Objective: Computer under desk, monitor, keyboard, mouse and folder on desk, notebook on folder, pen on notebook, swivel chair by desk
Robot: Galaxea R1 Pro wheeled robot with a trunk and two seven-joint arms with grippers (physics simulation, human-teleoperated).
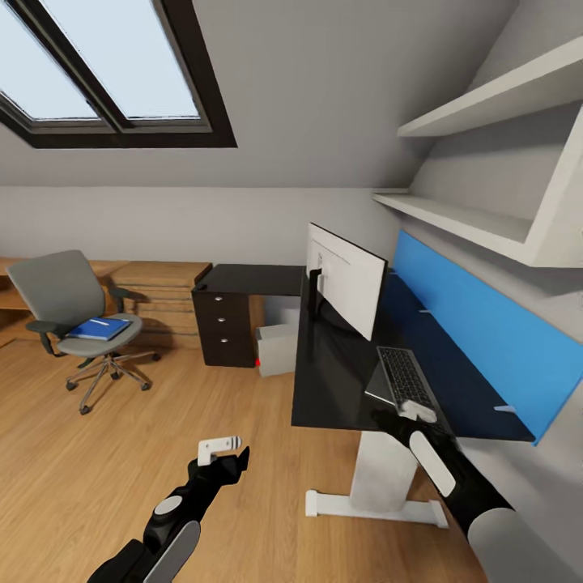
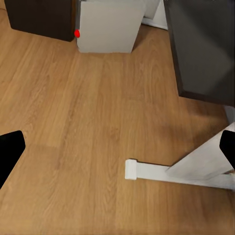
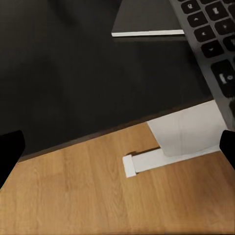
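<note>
Keyboard, a dark flat slab of grey keys, lies at the black desk's near edge, and the right gripper over its near end, fingers spread and empty, could nudge it off. Farther off, the blue folder waits on the grey swivel chair; the left gripper hangs open over the wooden floor.

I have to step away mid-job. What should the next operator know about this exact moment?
Left gripper: open, empty, over the floor.
Right gripper: open at the keyboard's near end, holding nothing.
Monitor and keyboard are on the desk; computer stands under it.
Folder lies on the swivel chair, away from the desk.
Left: mouse, folder, notebook, pen, chair. Mouse, notebook and pen not identified.
</note>
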